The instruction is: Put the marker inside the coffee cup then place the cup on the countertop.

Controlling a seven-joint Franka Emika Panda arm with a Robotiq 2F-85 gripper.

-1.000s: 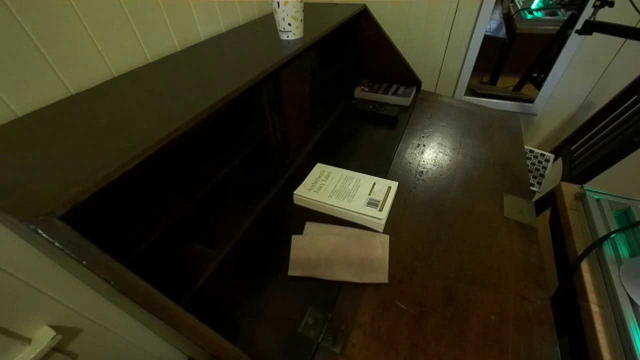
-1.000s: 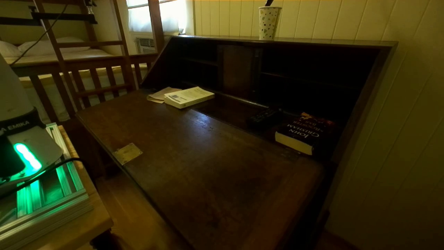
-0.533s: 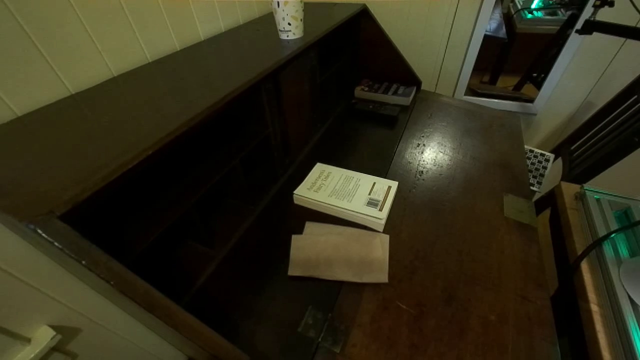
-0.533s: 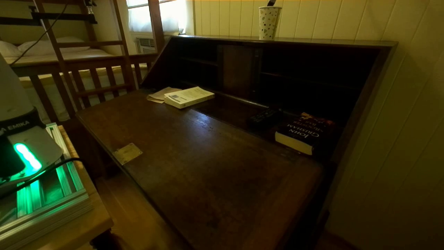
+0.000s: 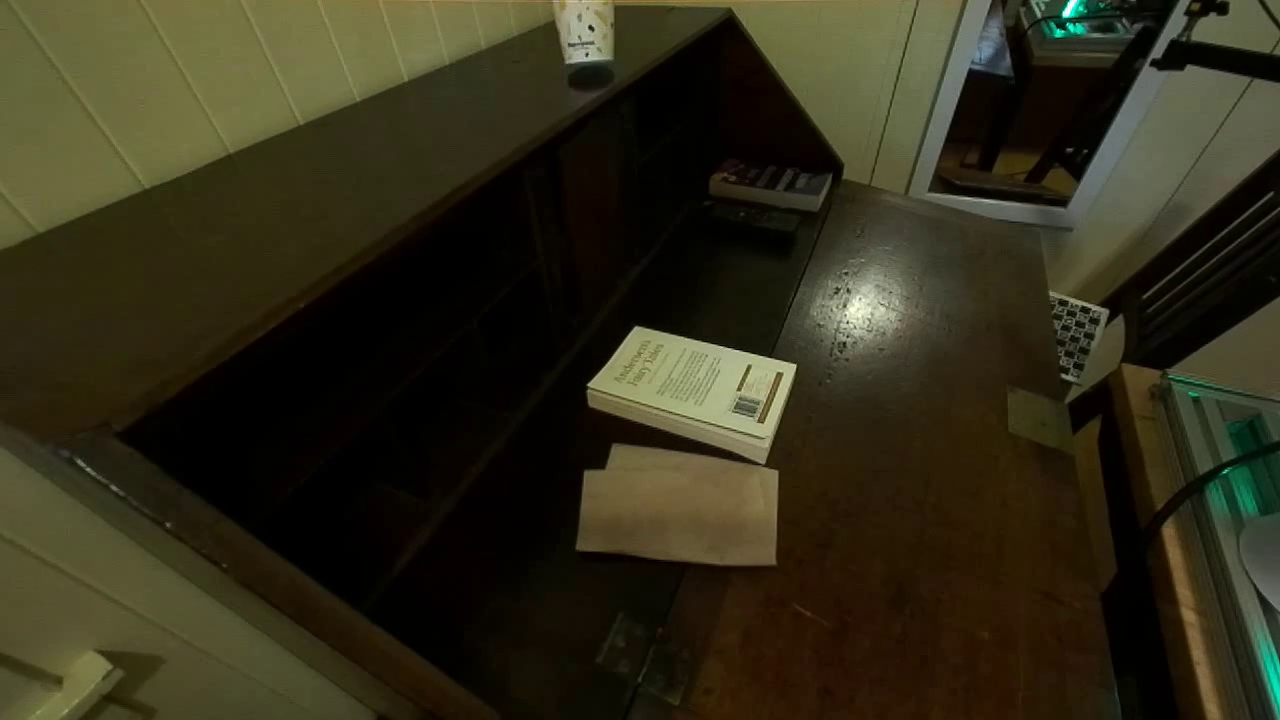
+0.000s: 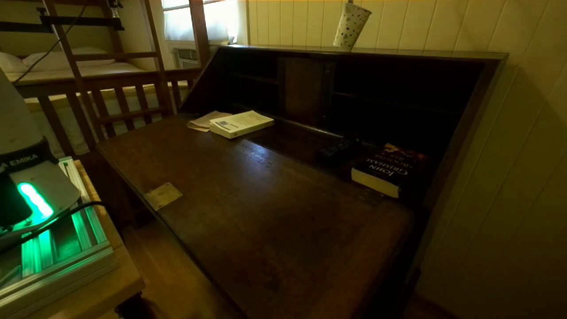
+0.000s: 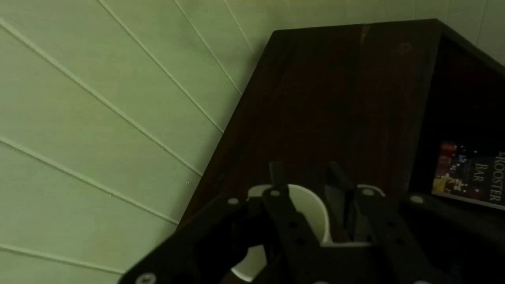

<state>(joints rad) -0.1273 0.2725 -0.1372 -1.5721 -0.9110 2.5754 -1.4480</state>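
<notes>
1. Since the earlier frame, the small white paper coffee cup (image 6: 352,27), tapered and dark-flecked, is tipping out of upright, its rim leaning farther right than its base in an exterior view.
2. Far and to the left in an exterior view, the cup's base is showing just above a dark, shadow-like patch (image 5: 591,76) on the narrow, raised, dark wood ledge (image 5: 330,170); whether 1 edge is touching, I cannot tell.
3. From the near side of the wrist view, the black 2-fingered gripper (image 7: 305,173) is reaching in, its fingers standing a little apart and 1 of them crossing the cup's rim; I cannot tell whether they are gripping it, nor where the marker is.
4. Right of the ledge and lower, the wide, glossy, dark brown wooden countertop (image 5: 900,500) is spreading out; a cream-white paperback book (image 5: 690,385) is lying flat across its left edge, with folded tan paper (image 5: 680,515) just beside it, nearer.
5. Farther off, a thick, dark-covered book (image 5: 770,187) is lying near a flat black object (image 5: 752,217).
</notes>
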